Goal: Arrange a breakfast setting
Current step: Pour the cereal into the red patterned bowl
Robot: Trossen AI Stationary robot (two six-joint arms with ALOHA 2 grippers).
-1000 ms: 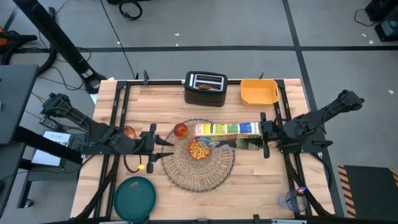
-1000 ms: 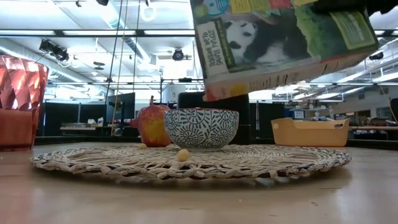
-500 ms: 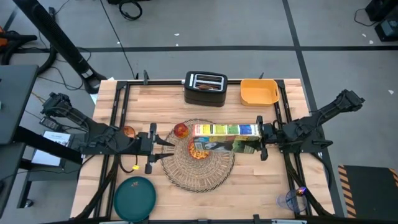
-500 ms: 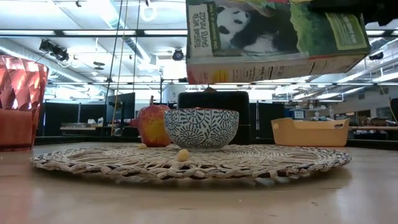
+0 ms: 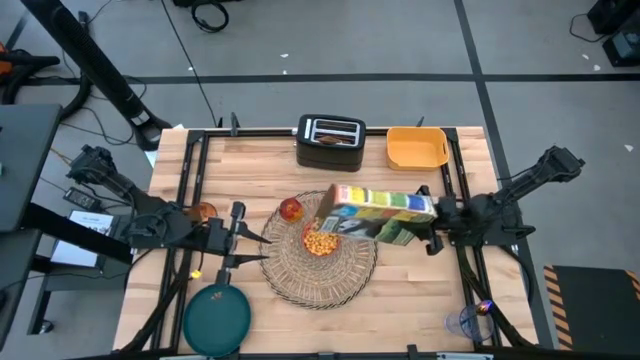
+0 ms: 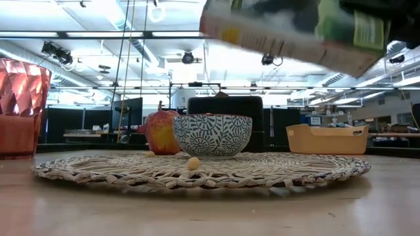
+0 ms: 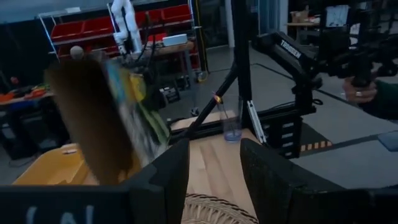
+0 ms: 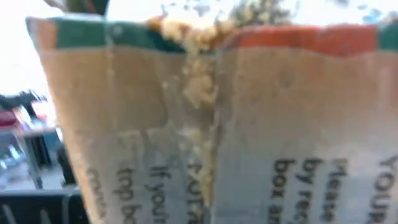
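High view shows the right tool [image 5: 432,219] gripping the cereal box [image 5: 380,208], now tipped back up from its pour over the filled bowl [image 5: 319,241] on the placemat [image 5: 350,272], while the left tool [image 5: 238,236], wide, has retreated.

Two dark, jointed arms over our table

We see the left arm [image 5: 140,215] and right arm [image 5: 505,205] both built of matte black segments with blocky joints, each on a black tube frame along the table's sides. The left gripper [image 5: 250,240] ends in two slim black fingers; in its wrist view those fingers [image 7: 168,180] look broad, flat and dark. A distant black arm there bears white lettering.
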